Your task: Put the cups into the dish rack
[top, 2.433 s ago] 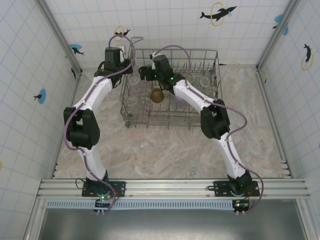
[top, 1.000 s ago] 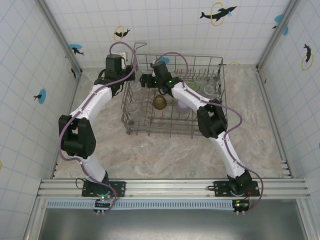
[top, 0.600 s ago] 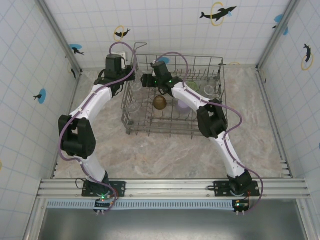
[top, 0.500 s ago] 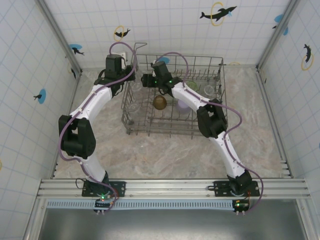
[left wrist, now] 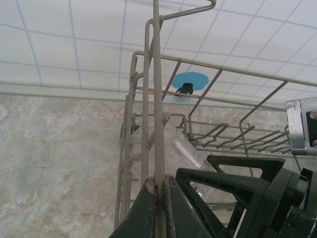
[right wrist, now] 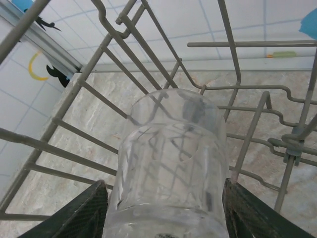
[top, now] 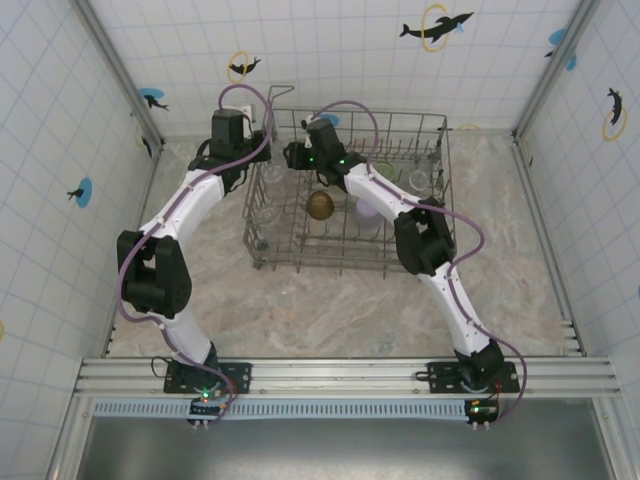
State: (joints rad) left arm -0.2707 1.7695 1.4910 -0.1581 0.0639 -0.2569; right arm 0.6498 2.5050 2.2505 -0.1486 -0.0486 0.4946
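The right gripper was closing around a clear cup at the dish rack's far-left corner, while the left gripper was clamped on the rack's side wire. Closing fully on the cup before moving it looked wisest.

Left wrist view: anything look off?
Yes. The left gripper is shut on an upright side wire of the dish rack, not on a cup. That is odd for loading, though it may be steadying the rack. The right gripper is closing around a clear cup inside the rack. Nothing looks spilled or broken.
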